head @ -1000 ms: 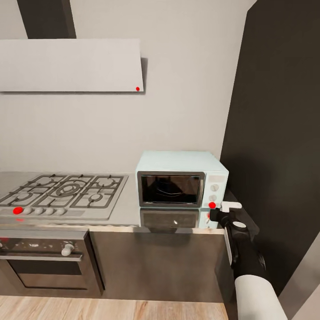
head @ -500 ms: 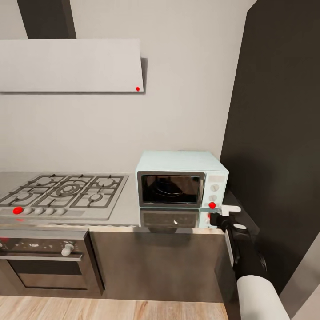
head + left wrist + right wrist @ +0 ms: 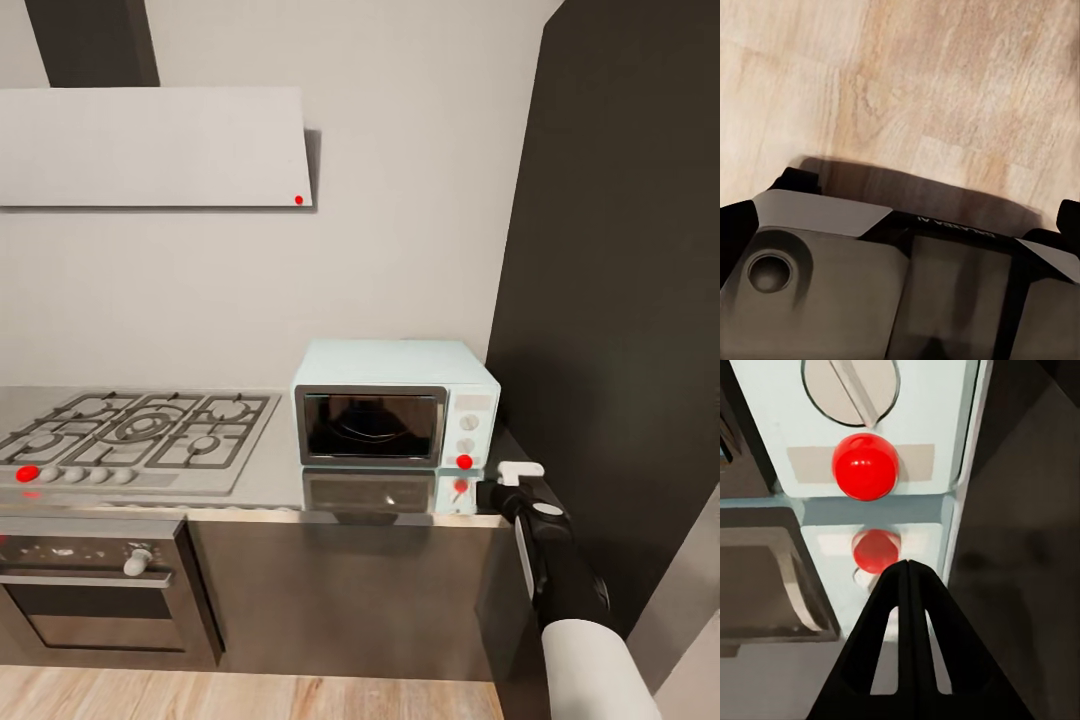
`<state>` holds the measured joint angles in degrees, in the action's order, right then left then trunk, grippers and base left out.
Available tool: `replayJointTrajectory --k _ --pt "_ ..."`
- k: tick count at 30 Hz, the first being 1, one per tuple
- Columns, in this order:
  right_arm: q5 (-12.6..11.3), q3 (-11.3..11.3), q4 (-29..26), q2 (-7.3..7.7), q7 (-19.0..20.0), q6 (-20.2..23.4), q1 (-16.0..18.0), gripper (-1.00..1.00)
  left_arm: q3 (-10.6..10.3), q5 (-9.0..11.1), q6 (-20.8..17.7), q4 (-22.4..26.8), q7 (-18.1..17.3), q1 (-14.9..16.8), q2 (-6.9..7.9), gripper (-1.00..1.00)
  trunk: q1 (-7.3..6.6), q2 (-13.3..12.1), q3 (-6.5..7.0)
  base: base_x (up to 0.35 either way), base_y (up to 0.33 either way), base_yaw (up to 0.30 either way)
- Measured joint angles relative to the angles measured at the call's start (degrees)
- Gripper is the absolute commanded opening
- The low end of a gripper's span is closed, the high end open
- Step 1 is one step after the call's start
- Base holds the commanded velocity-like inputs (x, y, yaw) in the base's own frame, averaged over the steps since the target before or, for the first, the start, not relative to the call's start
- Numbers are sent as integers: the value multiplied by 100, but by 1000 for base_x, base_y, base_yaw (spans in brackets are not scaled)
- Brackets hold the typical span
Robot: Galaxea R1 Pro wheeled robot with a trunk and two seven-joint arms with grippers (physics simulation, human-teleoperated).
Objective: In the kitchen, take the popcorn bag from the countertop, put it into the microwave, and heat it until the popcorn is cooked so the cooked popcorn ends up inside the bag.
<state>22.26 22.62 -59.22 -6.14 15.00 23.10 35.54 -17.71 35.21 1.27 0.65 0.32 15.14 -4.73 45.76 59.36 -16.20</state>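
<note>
The right arm reaches up from five o'clock, its claw [image 3: 512, 470] pinched closed on nothing, just beside the red button [image 3: 865, 466]. The microwave [image 3: 395, 404], door closed, sits on the worktop [image 3: 270, 488] at centre; its contents can't be told.

Soft, even light fills the kitchen; the glossy countertop [image 3: 270, 485] mirrors the microwave [image 3: 395, 403] sharply. A faint shadow trails beside the hood [image 3: 150, 147]. Renders slightly soft, no glare.

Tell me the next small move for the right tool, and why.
Probably ease the right tool forward and slightly up onto the round red button of the pale mint-blue microwave. Its fingers are pressed together, pointing just below that button, short of it, and the dark glass door looks closed.
</note>
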Motion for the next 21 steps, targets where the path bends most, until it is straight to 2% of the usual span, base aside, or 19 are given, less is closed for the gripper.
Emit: replayJointTrajectory --k 12,21 --pt "1 -43 -280 -103 -9 -6 0 -100 0 1 0 0 11 3 -6 100 0 0 0 5 -1 0" --pt "-34 -35 -236 -108 -41 2 0 -100 -8 15 0 0 8 2 8 100 -2 0 0 175 0 0"
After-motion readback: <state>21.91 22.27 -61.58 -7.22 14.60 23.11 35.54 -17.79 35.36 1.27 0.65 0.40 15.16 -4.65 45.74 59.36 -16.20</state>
